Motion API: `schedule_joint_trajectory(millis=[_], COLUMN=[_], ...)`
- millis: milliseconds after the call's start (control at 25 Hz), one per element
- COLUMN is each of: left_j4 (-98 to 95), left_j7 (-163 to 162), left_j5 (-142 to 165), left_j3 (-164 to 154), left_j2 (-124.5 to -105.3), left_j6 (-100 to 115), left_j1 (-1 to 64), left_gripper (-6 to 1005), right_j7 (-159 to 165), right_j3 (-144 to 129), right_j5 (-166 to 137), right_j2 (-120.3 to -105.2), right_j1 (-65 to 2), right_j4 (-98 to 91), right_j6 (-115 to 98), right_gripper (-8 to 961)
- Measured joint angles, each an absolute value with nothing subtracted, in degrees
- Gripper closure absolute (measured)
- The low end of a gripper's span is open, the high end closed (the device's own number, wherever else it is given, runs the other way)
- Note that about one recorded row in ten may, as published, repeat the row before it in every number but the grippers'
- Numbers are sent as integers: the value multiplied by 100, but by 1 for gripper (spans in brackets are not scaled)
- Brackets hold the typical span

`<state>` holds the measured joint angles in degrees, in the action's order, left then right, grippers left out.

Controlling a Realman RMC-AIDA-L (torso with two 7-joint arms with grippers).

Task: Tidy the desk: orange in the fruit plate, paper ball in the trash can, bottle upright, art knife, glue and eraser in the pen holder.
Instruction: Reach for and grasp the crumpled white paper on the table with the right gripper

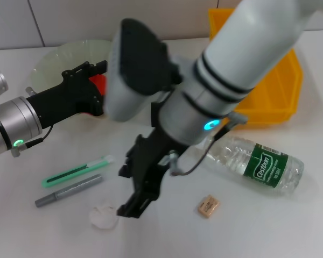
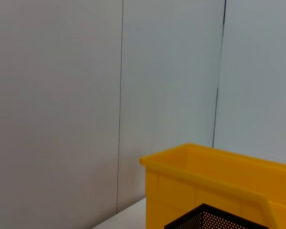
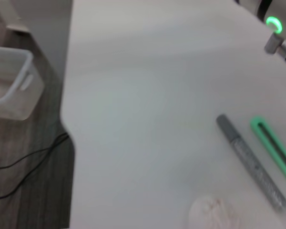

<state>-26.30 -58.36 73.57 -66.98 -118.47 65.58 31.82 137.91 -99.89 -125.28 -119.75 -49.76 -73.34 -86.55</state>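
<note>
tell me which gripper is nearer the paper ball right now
Right. The right gripper hangs near the paper ball, well above the desk. The left gripper is far off at the fruit plate, by the orange.

A robot test room or lab: a bare white desk (image 1: pixel 269 226) stands against a plain pale panelled wall (image 2: pixel 62 95), with loose black cables (image 3: pixel 24 162) on the wood-look floor (image 3: pixel 19 200) and a clear plastic storage tub (image 3: pixel 9 86) beside the desk's edge
</note>
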Motion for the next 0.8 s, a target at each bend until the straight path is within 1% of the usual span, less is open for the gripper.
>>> schedule_joint_trajectory(millis=[320, 800], left_j4=[-2618, -2653], left_j7=[-5853, -5883], left_j5=[7416, 7430], left_j3=[-6726, -7115], left_j2=[-11839, -11832], left_j6=[6544, 6564], left_j1=[3229, 3226], left_gripper=[164, 164], right_j7=[14540, 14929], right_j3=[-11102, -11808], right_j5=[-12512, -12570], right_j2=[-11980, -11989], right_j1=[-5079, -5286], right_j4=[-7078, -6693], right_j6=[-7515, -6942], right_gripper=[194, 193])
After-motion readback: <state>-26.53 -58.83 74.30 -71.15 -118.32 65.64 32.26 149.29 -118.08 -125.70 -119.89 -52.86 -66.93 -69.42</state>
